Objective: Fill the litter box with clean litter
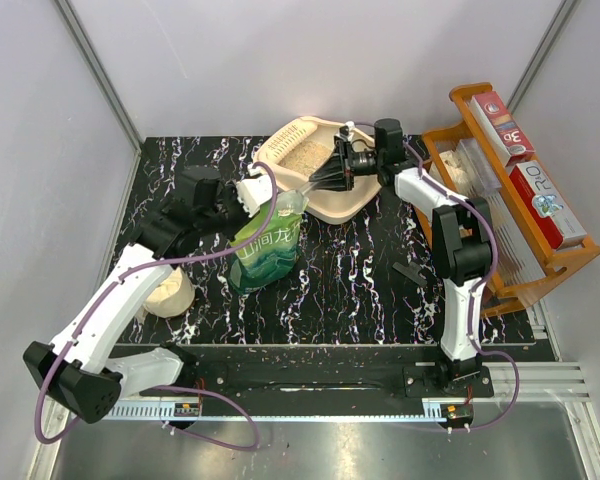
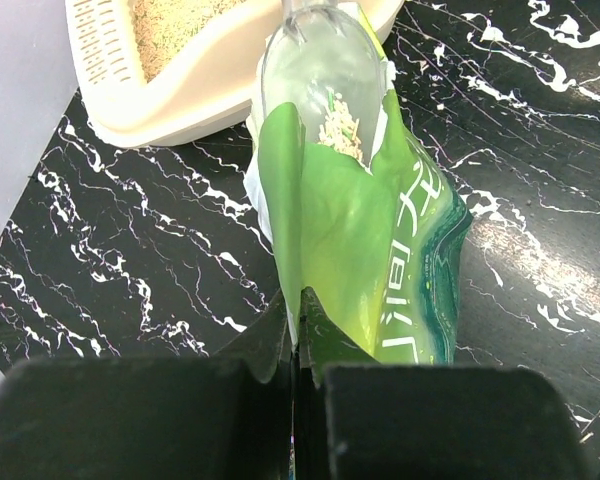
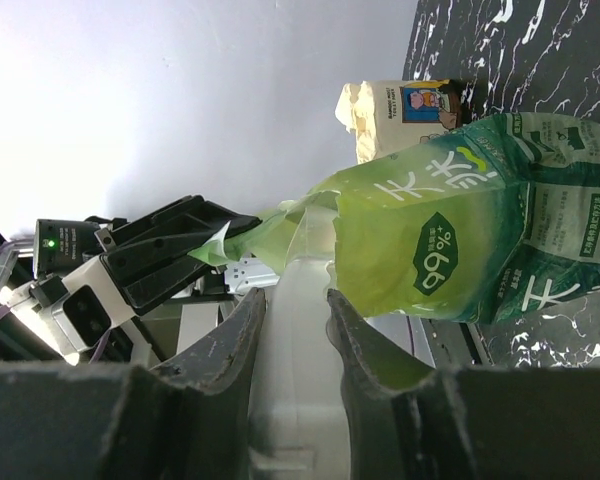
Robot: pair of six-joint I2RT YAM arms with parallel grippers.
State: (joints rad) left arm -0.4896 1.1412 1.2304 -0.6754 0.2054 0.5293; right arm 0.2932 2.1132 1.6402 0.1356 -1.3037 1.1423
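The cream litter box (image 1: 352,200) sits at the back centre of the table, with tan clean litter (image 1: 302,158) in it; both also show in the left wrist view, the box (image 2: 180,95) and the litter (image 2: 175,25). A green printed bag (image 1: 268,245) stands in front of the box. My left gripper (image 1: 252,192) is shut on the bag's top edge (image 2: 310,230) and holds its mouth open. My right gripper (image 1: 327,178) is shut on the handle of a clear scoop (image 3: 298,340). The scoop's bowl (image 2: 320,70) rests in the bag mouth with some granules (image 2: 342,130) in it.
An orange wooden rack (image 1: 500,290) with red and white boxes stands at the right. A cream packet lies by the left arm. A small black piece (image 1: 410,272) lies on the black marbled table (image 1: 360,290) near the right arm.
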